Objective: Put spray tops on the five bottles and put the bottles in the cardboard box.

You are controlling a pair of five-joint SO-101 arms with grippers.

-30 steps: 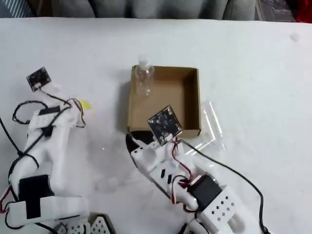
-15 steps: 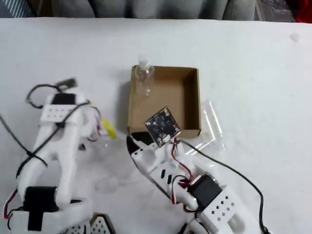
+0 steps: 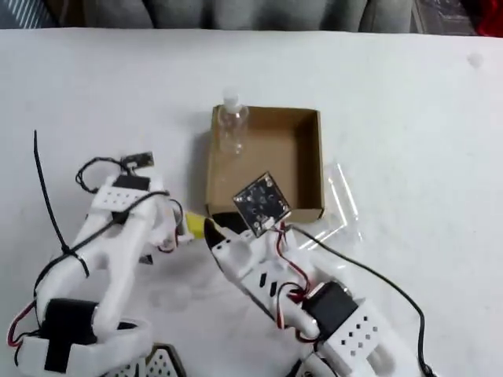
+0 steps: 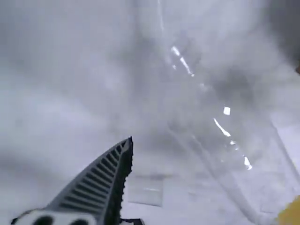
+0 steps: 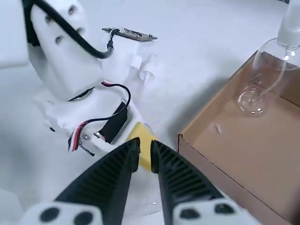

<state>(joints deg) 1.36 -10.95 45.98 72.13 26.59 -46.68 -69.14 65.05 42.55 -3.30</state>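
The clear plastic bottle [image 4: 206, 117] lay slantwise right in front of the left wrist camera, with no spray top to be seen on it. Whether the left gripper [image 3: 189, 228] was clamped on it could not be told. A small yellow piece [image 3: 193, 225] sat at that gripper's tip. Over the last second the piece had travelled with the gripper, from near the left edge of the white table [image 3: 409, 102] inward and toward the near edge. It ended just off the near left corner of the open brown cardboard box [image 3: 295, 161].

That put it just beside the right gripper [image 5: 145, 149], which had not moved. Its jaws were drawn together to a narrow slit and pinched nothing.

The box stood about mid-table. A clear bottle with a white spray top [image 3: 233, 127] stood upright in its far left corner, unchanged.

So one bottle looked finished and boxed, and one more seemed left to do. The left arm's swing probably brought the next bottle within the other arm's reach, for fitting a top or for a handover. With the two tips that close, a bump was the likely hazard.
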